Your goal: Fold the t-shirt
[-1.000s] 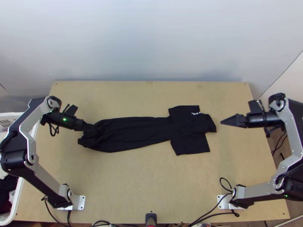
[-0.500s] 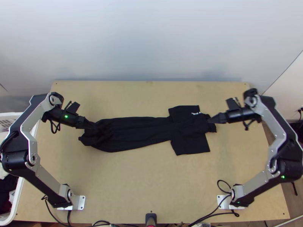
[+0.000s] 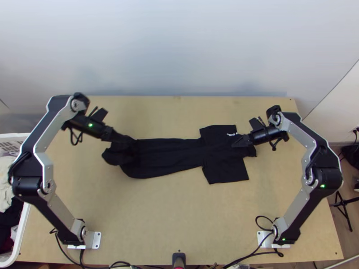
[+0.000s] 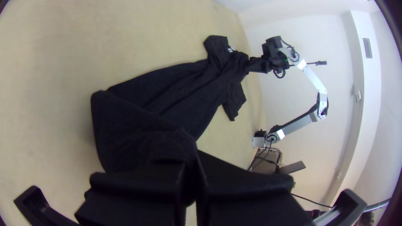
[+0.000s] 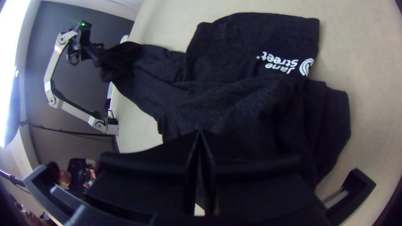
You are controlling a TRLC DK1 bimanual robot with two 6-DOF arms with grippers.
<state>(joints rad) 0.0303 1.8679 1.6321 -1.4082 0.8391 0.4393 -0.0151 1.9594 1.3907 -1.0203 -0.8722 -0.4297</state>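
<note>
Black t-shirt [image 3: 166, 154], soft, its bunched end pinched by left gripper [image 3: 125, 138]; right gripper [image 3: 234, 144] closed.

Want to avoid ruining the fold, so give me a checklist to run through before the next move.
1. Left pincer gripping the t-shirt at its bottom end: ok.
2. That end smooth: not ok, bunched and partly doubled over.
3. Sleeves sticking out to either side: ok.
4. Right pincer shut, at the collar end: ok.
5. Right pincer pressing the cloth down: cannot tell.
6. Arms apart from each other: ok.
</note>
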